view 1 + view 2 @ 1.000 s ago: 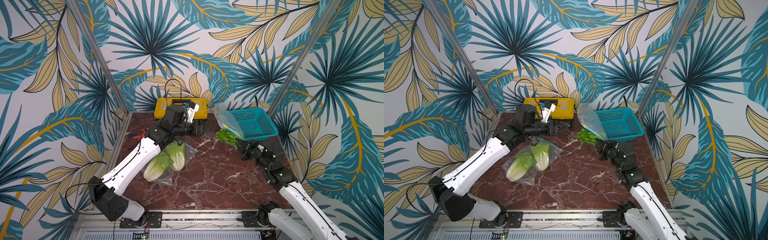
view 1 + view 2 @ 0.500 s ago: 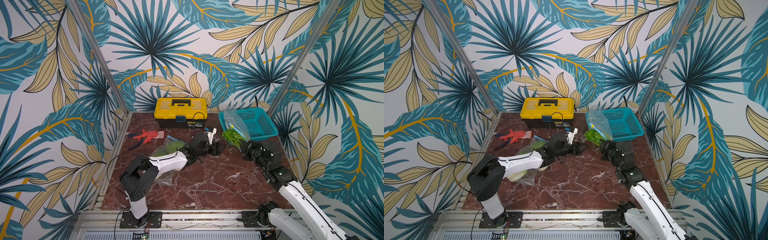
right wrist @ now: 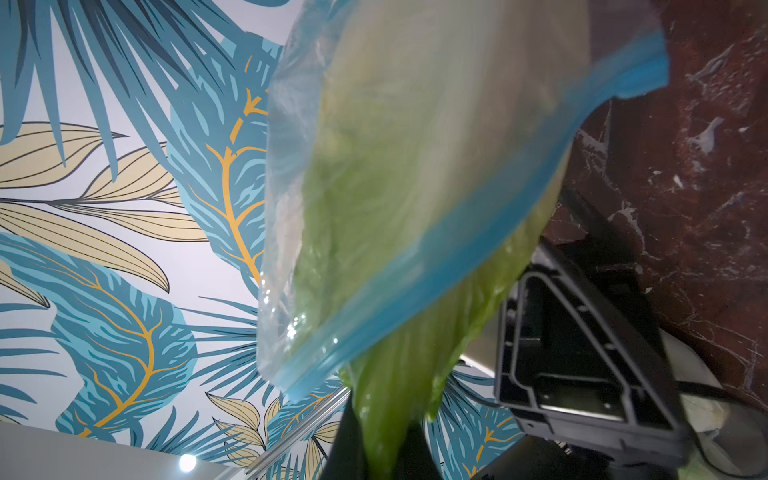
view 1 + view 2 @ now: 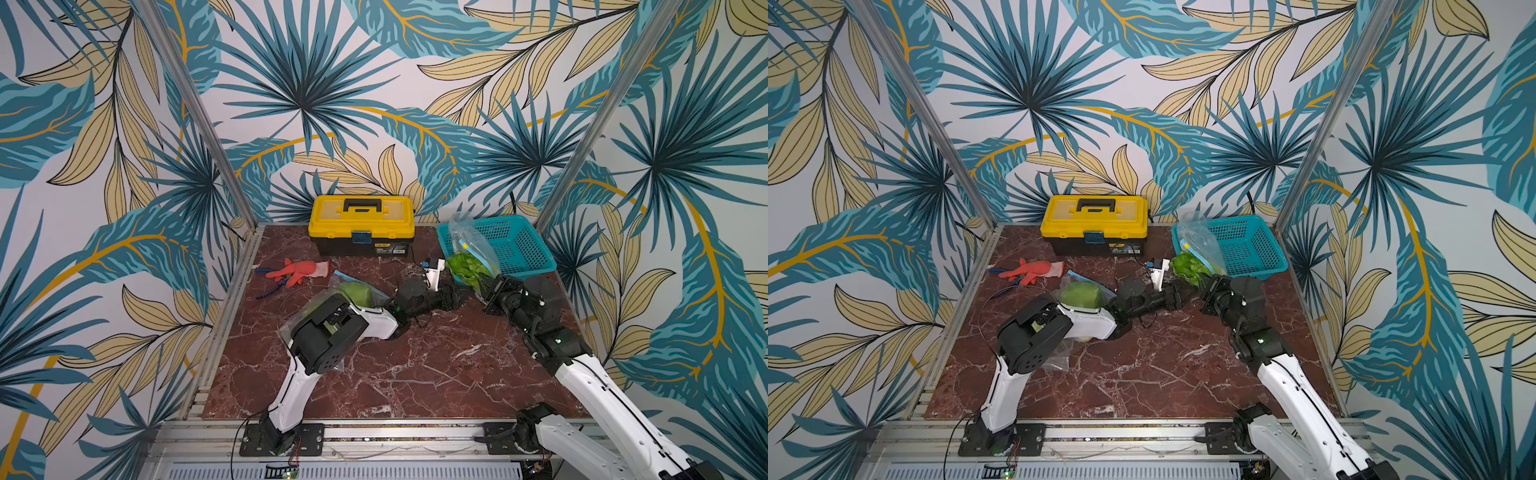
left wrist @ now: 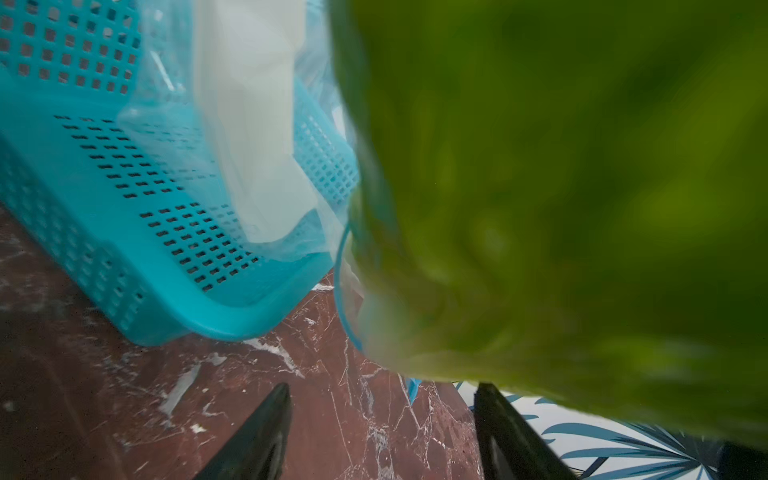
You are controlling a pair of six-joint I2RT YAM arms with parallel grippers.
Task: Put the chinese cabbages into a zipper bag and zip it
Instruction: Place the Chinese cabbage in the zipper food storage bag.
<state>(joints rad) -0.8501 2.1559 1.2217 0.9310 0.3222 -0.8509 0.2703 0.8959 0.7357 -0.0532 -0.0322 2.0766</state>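
1. We find the toolbox [image 4: 361,224] at the table's [image 4: 415,374] back edge, the basket [image 4: 528,271] right of it.
2. The glove [image 4: 301,269] lies before the toolbox, to the left.
3. A bag [image 4: 465,232] sits over the basket's left rim, a cabbage [image 4: 467,266] in its mouth.

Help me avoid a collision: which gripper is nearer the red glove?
Left. The left gripper is right of the red glove; the right gripper, holding a cabbage, is farther right beside the teal basket.
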